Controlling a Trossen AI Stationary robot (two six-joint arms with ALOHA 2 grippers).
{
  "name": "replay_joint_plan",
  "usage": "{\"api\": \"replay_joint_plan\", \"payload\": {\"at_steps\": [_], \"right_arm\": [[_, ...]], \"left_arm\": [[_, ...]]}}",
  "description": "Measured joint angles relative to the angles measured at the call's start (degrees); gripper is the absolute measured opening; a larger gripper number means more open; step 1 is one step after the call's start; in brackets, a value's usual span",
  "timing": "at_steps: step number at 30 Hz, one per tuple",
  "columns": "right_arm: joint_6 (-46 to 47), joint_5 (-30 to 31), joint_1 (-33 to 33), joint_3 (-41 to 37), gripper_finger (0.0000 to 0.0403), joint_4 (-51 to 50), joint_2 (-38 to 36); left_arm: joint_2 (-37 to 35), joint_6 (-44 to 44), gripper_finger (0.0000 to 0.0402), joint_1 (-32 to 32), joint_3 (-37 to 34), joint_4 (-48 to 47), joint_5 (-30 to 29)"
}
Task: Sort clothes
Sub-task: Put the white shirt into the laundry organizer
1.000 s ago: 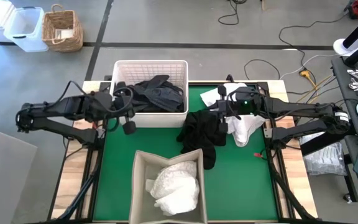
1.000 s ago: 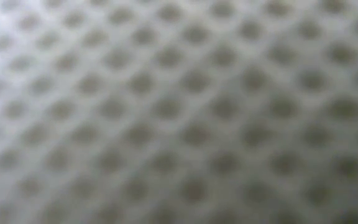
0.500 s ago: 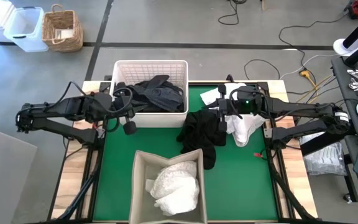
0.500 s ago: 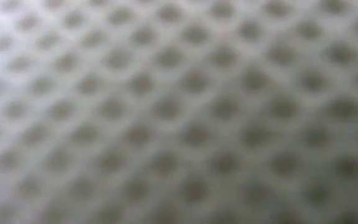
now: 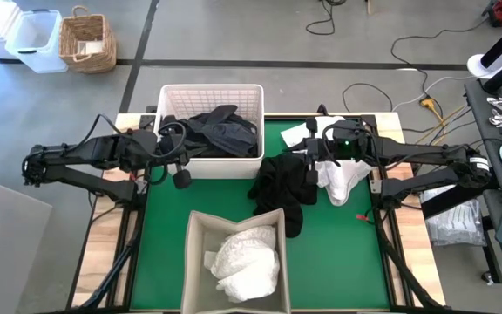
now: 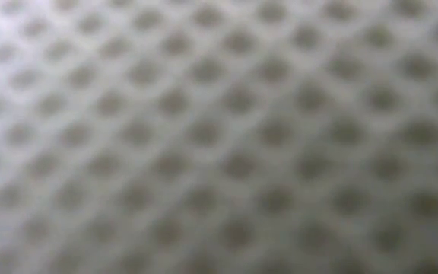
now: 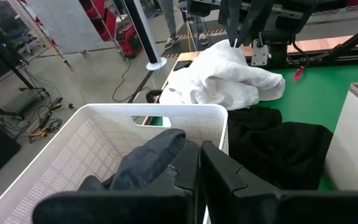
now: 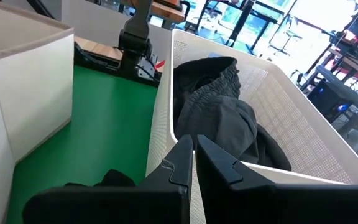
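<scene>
A white plastic basket (image 5: 212, 88) at the table's far middle holds dark clothes (image 5: 216, 131) (image 7: 148, 158) (image 8: 216, 106). A black garment (image 5: 279, 187) (image 7: 284, 146) lies crumpled on the green mat, and a white garment (image 5: 338, 179) (image 7: 229, 78) is heaped to its right. More white clothes (image 5: 247, 257) sit in a grey fabric bin (image 5: 192, 262) at the near edge. My left gripper (image 5: 179, 177) (image 7: 199, 163) hangs shut at the basket's near left corner. My right gripper (image 5: 310, 174) (image 8: 194, 152) is shut, pointing down between the black and white garments.
Bare green mat (image 5: 168, 227) lies left of the fabric bin and right of it (image 5: 338, 253). Part of the white garment (image 5: 296, 133) lies by the basket's right side. A blurred mesh surface (image 6: 219, 137) fills the low view. A wicker basket (image 5: 88, 39) stands on the floor.
</scene>
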Motion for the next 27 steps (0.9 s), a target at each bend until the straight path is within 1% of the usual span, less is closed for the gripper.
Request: {"api": "replay_joint_plan", "payload": {"at_steps": [7,13,21,23,27], "right_arm": [[0.09,0.12,0.02,0.00,0.0013,-1.82,-2.35],[1.81,0.30,0.02,0.00,0.0013,-7.64,-6.38],[6.96,0.49,0.02,0.02,0.0013,-16.06,-10.58],[7.94,1.42,0.02,0.02,0.0013,-17.39,-10.81],[9.05,6.15,0.04,0.02,0.0013,-20.69,-10.39]], "left_arm": [[-0.32,-3.14,0.0000,0.00,0.00,-2.00,0.00],[-1.11,-7.18,0.0000,-0.39,0.00,-6.51,-0.04],[-1.14,-7.36,0.0000,-4.60,-0.38,-7.87,-0.21],[-1.12,-7.29,0.0000,-6.28,-1.07,-7.82,-2.12],[-1.09,-9.22,0.0000,-9.49,-2.20,-8.58,-8.95]]}}
